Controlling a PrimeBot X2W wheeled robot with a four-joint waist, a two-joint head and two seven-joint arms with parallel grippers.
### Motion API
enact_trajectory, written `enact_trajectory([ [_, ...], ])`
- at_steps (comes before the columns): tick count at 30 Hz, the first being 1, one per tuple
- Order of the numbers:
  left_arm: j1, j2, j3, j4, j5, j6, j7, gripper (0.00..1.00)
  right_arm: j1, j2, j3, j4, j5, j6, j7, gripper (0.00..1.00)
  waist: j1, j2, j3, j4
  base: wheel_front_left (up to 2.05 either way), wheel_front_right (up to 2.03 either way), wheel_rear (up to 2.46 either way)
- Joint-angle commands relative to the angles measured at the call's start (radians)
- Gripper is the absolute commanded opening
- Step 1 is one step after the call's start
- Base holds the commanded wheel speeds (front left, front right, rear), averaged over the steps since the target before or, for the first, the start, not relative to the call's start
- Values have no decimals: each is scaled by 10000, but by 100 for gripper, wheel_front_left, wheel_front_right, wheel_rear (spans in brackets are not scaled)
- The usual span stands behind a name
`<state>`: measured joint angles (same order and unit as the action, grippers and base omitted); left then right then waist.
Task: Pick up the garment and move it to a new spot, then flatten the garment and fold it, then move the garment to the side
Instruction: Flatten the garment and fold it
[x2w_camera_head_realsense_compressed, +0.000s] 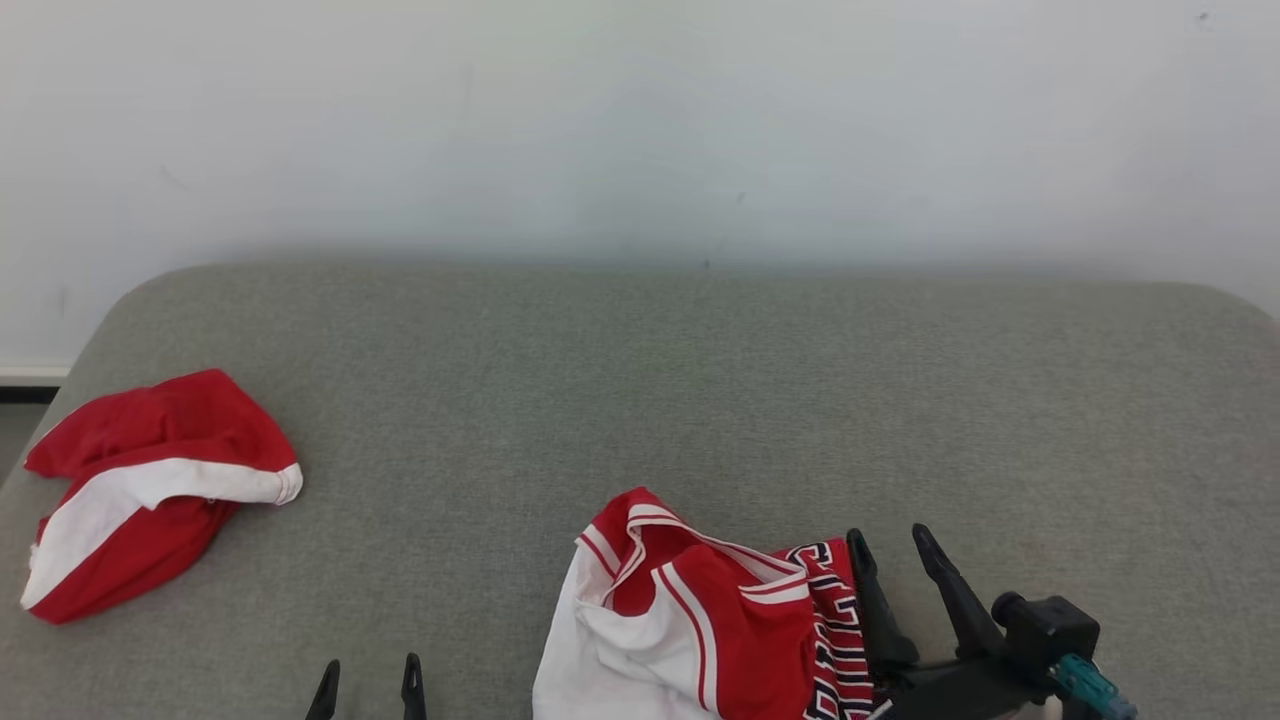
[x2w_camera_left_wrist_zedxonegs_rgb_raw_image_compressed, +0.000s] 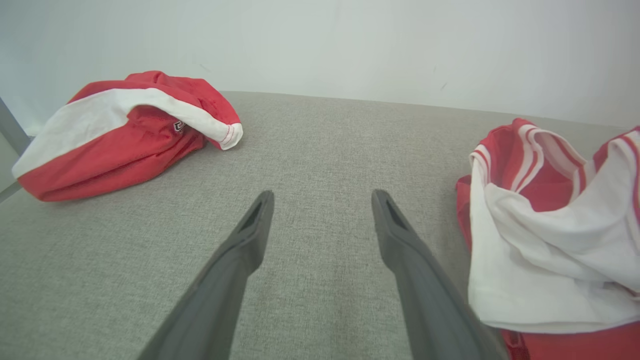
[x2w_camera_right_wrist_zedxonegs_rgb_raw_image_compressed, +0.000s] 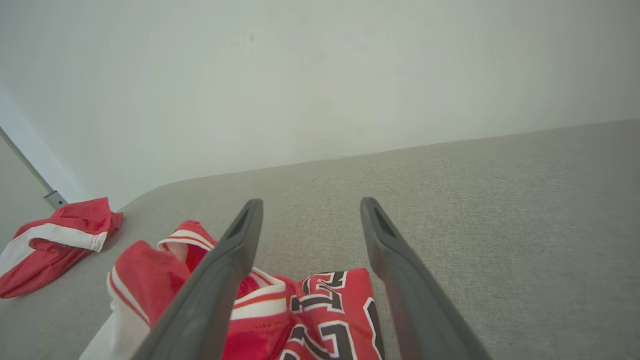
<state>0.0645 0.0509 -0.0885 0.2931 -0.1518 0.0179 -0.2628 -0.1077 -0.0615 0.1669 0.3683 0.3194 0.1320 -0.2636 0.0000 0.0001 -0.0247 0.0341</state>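
Note:
The garment (x2w_camera_head_realsense_compressed: 700, 630), a crumpled red and white jersey with black lettering, lies in a heap at the near edge of the grey padded surface (x2w_camera_head_realsense_compressed: 700, 380). My right gripper (x2w_camera_head_realsense_compressed: 890, 540) stands open just right of the heap, its fingers above the lettered edge with nothing between them. In the right wrist view the right gripper (x2w_camera_right_wrist_zedxonegs_rgb_raw_image_compressed: 311, 205) spreads wide over the garment (x2w_camera_right_wrist_zedxonegs_rgb_raw_image_compressed: 320, 310). My left gripper (x2w_camera_head_realsense_compressed: 370, 668) is open and empty to the left of the heap. In the left wrist view the left gripper (x2w_camera_left_wrist_zedxonegs_rgb_raw_image_compressed: 322, 197) hovers over bare fabric, with the garment (x2w_camera_left_wrist_zedxonegs_rgb_raw_image_compressed: 550, 240) at the right.
A second red and white garment (x2w_camera_head_realsense_compressed: 150, 490) lies folded near the surface's left edge; it also appears as the folded piece (x2w_camera_left_wrist_zedxonegs_rgb_raw_image_compressed: 125, 130) and the folded piece (x2w_camera_right_wrist_zedxonegs_rgb_raw_image_compressed: 55, 240). A white wall (x2w_camera_head_realsense_compressed: 640, 120) backs the surface. Bare grey fabric stretches across the middle and right.

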Motion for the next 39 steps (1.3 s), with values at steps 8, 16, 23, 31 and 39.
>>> enact_trajectory([
  [8, 376, -6, 188, -124, 167, 78, -28, 100, 622, 91, -735, 224, -543, -24, -5, 100, 0, -1, -193, -590, 0, 0, 0],
  [16, 362, -7, 149, -51, 211, 67, -28, 100, 842, 115, -910, 380, -814, -24, -5, 100, 0, -1, -222, -730, 0, 0, 0],
  [23, 362, -9, 112, 36, 222, 20, -28, 100, 507, 115, 707, 116, -294, -24, -4, 100, 0, -1, -197, -489, 0, 0, 0],
  [31, 400, -6, 20, 142, 172, 12, -28, 100, -595, 101, 2724, 1008, 239, -24, -4, 100, 0, -1, -104, 41, 0, 0, 0],
  [39, 453, -9, 8, 140, 96, 59, -28, 100, -1629, 110, 3431, 2447, 140, -24, 6, 9, 0, -1, -7, 434, 0, 0, 0],
])
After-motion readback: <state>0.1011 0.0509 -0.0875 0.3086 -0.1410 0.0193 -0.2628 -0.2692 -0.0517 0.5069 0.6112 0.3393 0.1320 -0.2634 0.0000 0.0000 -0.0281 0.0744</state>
